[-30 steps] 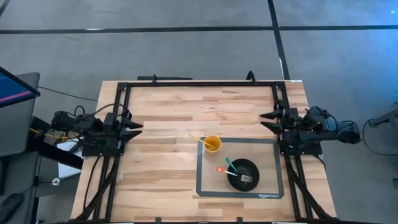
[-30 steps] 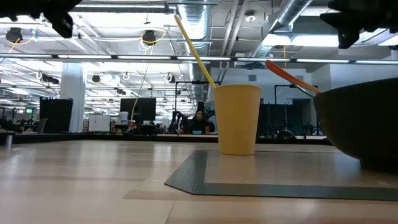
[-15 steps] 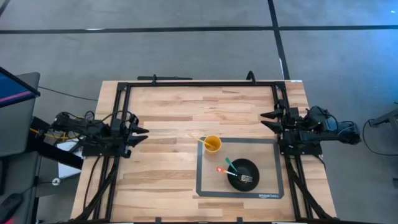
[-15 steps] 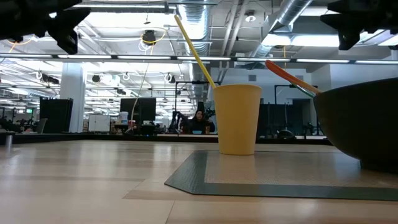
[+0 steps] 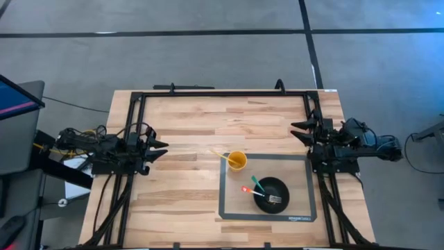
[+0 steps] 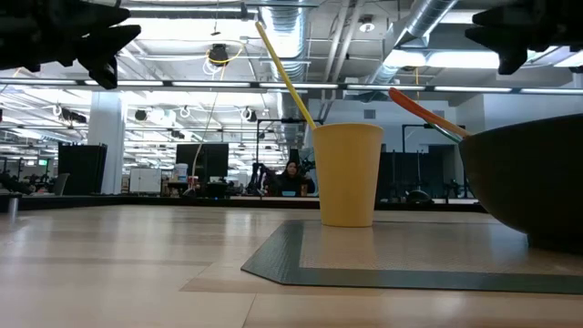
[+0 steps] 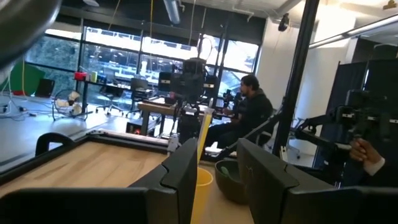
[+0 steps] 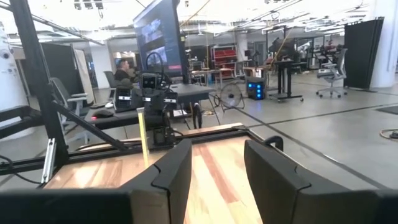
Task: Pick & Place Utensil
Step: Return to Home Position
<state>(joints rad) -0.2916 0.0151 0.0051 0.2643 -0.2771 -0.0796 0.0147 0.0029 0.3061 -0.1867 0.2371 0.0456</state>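
Note:
A yellow cup stands on the grey mat's far left corner with a yellow utensil leaning out of it. A black bowl on the mat holds an orange-handled fork and a green utensil, both resting on its rim. The cup and bowl also show in the low view. My left gripper hovers open at the table's left edge, pointing right at the cup. My right gripper waits open at the right edge.
A grey mat covers the near right part of the wooden table. A black frame runs round the table's edges. Bare wood lies between the left gripper and the cup. A person sits beyond the table.
My left gripper has moved a little toward the table's right, closer to the cup, and has sunk slightly in the low view. The right arm and the utensils have kept still.

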